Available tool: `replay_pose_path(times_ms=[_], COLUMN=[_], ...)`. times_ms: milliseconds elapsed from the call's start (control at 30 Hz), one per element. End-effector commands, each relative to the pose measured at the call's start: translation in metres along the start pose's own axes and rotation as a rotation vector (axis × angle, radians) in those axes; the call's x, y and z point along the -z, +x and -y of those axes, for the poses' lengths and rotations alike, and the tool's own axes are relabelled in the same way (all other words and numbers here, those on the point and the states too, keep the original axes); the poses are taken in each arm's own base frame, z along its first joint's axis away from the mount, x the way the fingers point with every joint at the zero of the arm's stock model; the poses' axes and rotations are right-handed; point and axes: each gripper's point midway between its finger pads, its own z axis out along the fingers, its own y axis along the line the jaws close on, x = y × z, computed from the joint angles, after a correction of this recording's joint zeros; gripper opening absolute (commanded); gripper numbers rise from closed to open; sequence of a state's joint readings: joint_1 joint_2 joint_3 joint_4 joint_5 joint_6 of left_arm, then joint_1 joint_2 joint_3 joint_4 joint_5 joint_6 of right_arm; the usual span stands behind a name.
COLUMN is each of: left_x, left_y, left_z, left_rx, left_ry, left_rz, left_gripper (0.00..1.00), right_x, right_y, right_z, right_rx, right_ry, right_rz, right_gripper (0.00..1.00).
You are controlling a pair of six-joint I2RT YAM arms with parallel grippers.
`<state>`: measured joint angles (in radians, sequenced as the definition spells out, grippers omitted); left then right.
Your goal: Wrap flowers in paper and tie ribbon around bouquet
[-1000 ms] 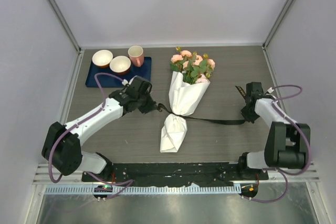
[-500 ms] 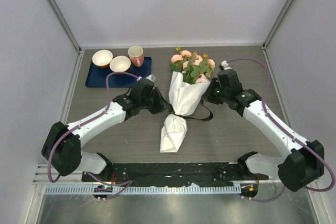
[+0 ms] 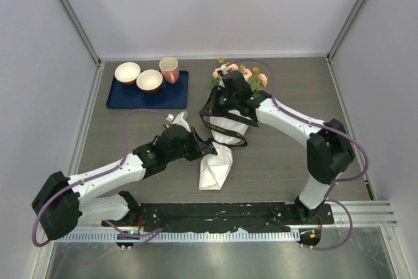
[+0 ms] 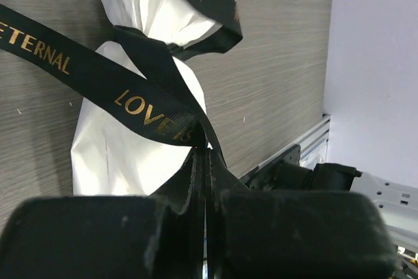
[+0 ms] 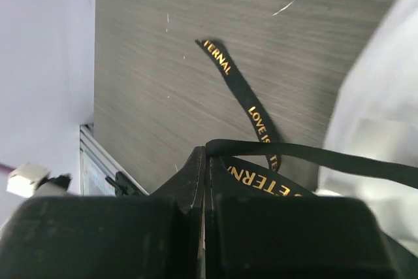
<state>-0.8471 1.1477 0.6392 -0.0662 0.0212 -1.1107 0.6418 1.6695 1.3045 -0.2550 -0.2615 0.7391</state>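
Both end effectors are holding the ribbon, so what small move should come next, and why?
Probably lay the right end effector's end across to the left and let it go. The left end effector and right end effector are each shut on the ribbon, which crosses at the narrow waist of the bouquet but hangs in a slack loop higher up.

The ribbon (image 4: 140, 109) is smooth black fabric with a faint sheen and shiny gold print. The paper (image 4: 124, 155) looks thin, matt white and crumpled. The worktop (image 5: 150, 83) is matt grey wood-grain. The left pincer (image 4: 204, 161) has dull black, slightly grainy pads (image 4: 85, 233).
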Motion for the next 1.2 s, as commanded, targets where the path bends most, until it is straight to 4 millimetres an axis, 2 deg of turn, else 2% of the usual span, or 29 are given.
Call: replay_pose_path(times_ms=[0,67,100,233,367,400,433,500,533,567,600,633,667,700,733,767,800,833,867,900,933,967,1000,1067,1100,1167], left_x=[0.001,0.000,0.000,-0.002,-0.006,-0.011,-0.010,-0.017,-0.016,-0.016,-0.019,-0.020,-0.017,-0.022,-0.022,-0.019,-0.021,-0.028,-0.030,-0.028,-0.036,-0.037,-0.036,-0.041,-0.040,-0.042], left_y=[-0.012,-0.009,-0.007,-0.007,-0.008,-0.006,-0.005,-0.001,-0.008,-0.006,-0.004,-0.005,-0.006,-0.007,-0.007,-0.007,-0.013,-0.012,-0.022,-0.023,-0.021,-0.023,-0.027,-0.026,-0.028,-0.028], left_z=[0.004,0.003,0.000,0.003,0.014,0.011,0.022,0.026,0.038,0.047,0.036,0.037,0.051,0.043,0.045,0.052,0.047,0.038,0.046,0.037,0.027,0.027,0.030,0.025,0.030,0.026], left_rx=[0.023,0.027,0.033,0.021,0.009,0.009,0.006,0.010,0.016,0.018,0.037,0.045,0.042,0.061,0.068,0.062,0.078,0.086,0.077,0.075,0.087,0.091,0.081,0.086,0.086,0.096], left_ry=[0.047,0.060,0.055,0.060,0.075,0.056,0.077,0.078,0.096,0.124,0.074,0.071,0.119,0.093,0.099,0.132,0.120,0.097,0.111,0.089,0.059,0.061,0.086,0.090,0.130,0.154], left_rz=[0.094,0.096,0.092,0.085,0.060,0.048,0.011,-0.045,-0.055,-0.097,-0.137,-0.158,-0.209,-0.243,-0.272,-0.313,-0.331,-0.364,-0.373,-0.421,-0.461,-0.481,-0.505,-0.547,-0.574,-0.610], left_gripper=[0.00,0.00,0.00,0.00,0.00,0.00,0.00,0.00,0.00,0.00,0.00,0.00,0.00,0.00,0.00,0.00,0.00,0.00,0.00,0.00,0.00,0.00,0.00,0.00,0.00,0.00], right_x=[-0.023,-0.029,-0.041,-0.049,-0.053,-0.054,-0.053,-0.049,-0.043,-0.028,-0.019,-0.011,0.015,0.021,0.031,0.057,0.065,0.079,0.090,0.109,0.116,0.121,0.125,0.126,0.121,0.108], right_y=[0.031,0.042,0.054,0.079,0.086,0.083,0.085,0.071,0.053,0.036,0.032,0.021,0.002,0.003,0.003,-0.007,0.002,-0.005,-0.005,0.015,0.007,0.016,0.046,0.072,0.098,0.121], right_z=[-0.033,-0.031,-0.021,-0.013,-0.010,-0.014,-0.006,0.003,0.010,0.002,0.012,0.014,0.004,0.017,0.021,0.013,0.034,0.050,0.060,0.074,0.077,0.072,0.037,0.005,-0.020,-0.030], right_rx=[0.072,0.122,0.130,0.191,0.224,0.237,0.226,0.229,0.205,0.170,0.131,0.116,0.129,0.134,0.145,0.171,0.180,0.209,0.233,0.264,0.351,0.409,0.513,0.615,0.683,0.848], right_ry=[-0.103,-0.114,-0.102,-0.124,-0.148,-0.162,-0.135,-0.081,-0.067,-0.081,-0.065,-0.065,-0.079,-0.022,0.008,0.018,0.092,0.180,0.220,0.239,0.272,0.257,0.121,-0.016,-0.123,-0.141], right_rz=[-0.155,-0.232,-0.287,-0.435,-0.485,-0.482,-0.509,-0.478,-0.435,-0.380,-0.360,-0.308,-0.225,-0.191,-0.170,-0.102,-0.090,-0.012,0.042,0.087,0.190,0.221,0.252,0.282,0.278,0.254], right_gripper=[0.00,0.00,0.00,0.00,0.01,0.03,0.11,0.26,0.48,0.54,0.58,0.67,0.69,0.71,0.73,0.75,0.75,0.75,0.75,0.75,0.73,0.73,0.73,0.72,0.72,0.71])
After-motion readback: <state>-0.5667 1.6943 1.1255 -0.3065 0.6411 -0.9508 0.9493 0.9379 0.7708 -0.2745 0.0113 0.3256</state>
